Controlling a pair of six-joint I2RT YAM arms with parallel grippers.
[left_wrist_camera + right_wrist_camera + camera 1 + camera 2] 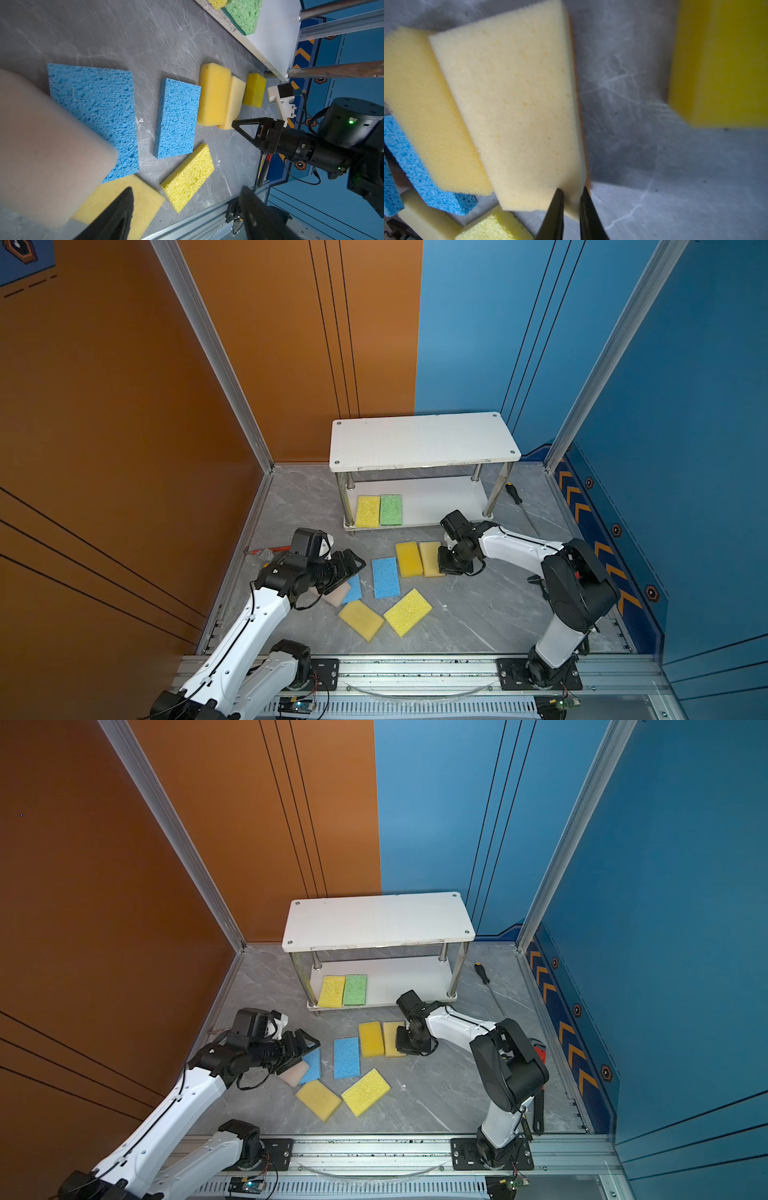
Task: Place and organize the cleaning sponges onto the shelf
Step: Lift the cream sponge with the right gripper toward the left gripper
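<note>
Porous foam sponges [176, 118], smooth shelf [424, 439], chrome posts [498, 489]

The left arm [266, 610] reaches up from the lower left of both top views with its elbow bent. The left gripper [355, 563] slants down left of centre and points right, jaws wide apart. The right arm [511, 547] rises from the lower right and folds leftward. The right gripper [572, 207] tips down at centre, jaws pinched on a tan sponge [519, 104] at its edge.
</note>
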